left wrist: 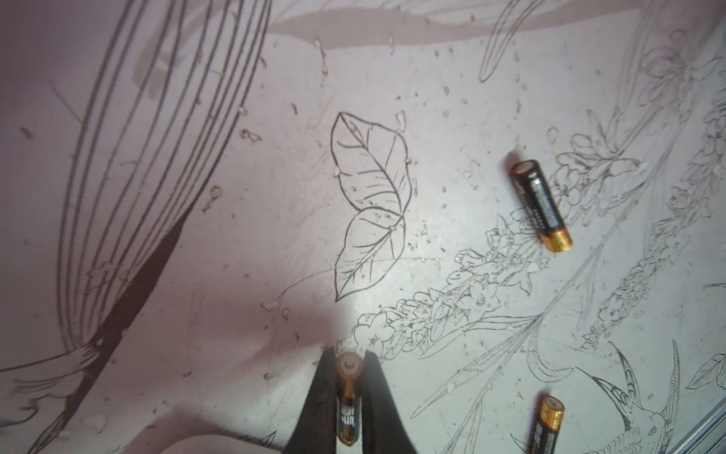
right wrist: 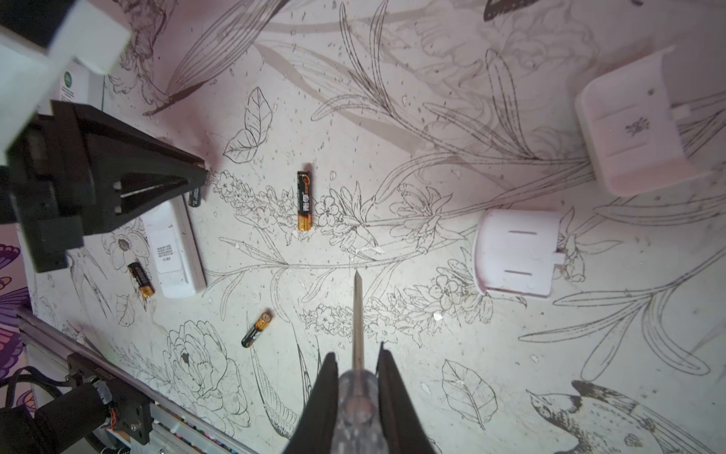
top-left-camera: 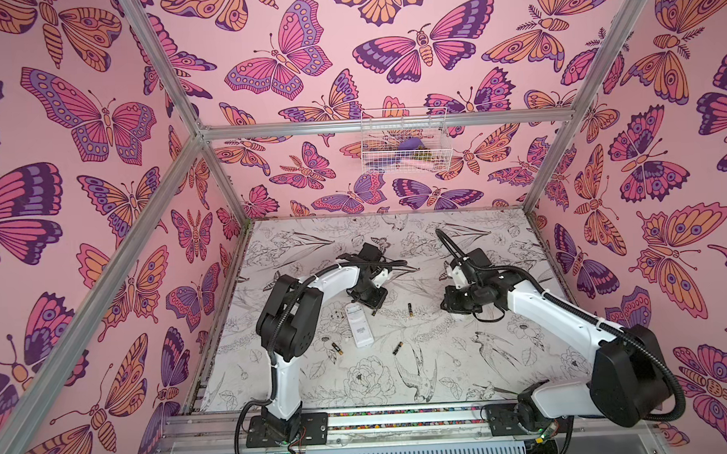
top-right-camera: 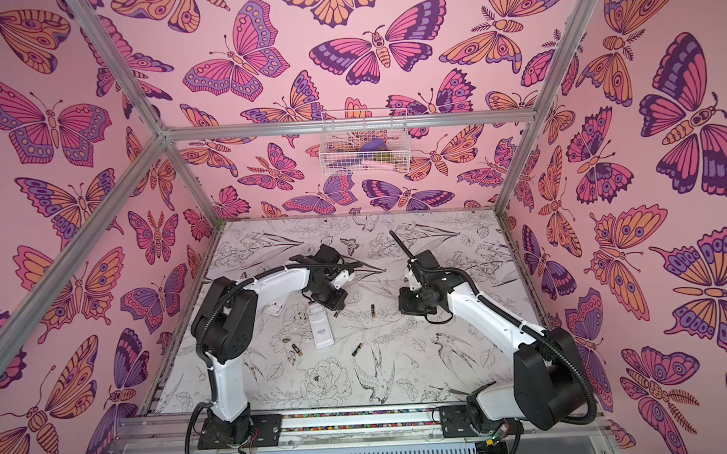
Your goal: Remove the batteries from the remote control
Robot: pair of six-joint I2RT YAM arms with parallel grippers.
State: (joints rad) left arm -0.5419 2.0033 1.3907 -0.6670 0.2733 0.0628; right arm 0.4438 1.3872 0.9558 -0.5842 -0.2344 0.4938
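Note:
The white remote control (top-left-camera: 359,324) lies flat left of the table's middle, also in the right wrist view (right wrist: 173,251). My left gripper (left wrist: 349,355) is shut on one of the batteries (left wrist: 349,397), black with a gold end, just above the table beside the remote's far end (right wrist: 194,196). Three more batteries lie loose: one (top-left-camera: 409,310) right of the remote, one (top-left-camera: 397,348) nearer the front, one (top-left-camera: 336,348) left of the remote. My right gripper (right wrist: 356,353) is shut on a clear-handled screwdriver (right wrist: 357,314), its tip pointing at bare table.
Two white battery covers (right wrist: 636,129) (right wrist: 516,251) lie on the table in the right wrist view. Another white piece (top-right-camera: 273,308) shows under my left arm. A wire basket (top-left-camera: 404,141) hangs on the back wall. Aluminium rails (top-left-camera: 360,419) edge the front.

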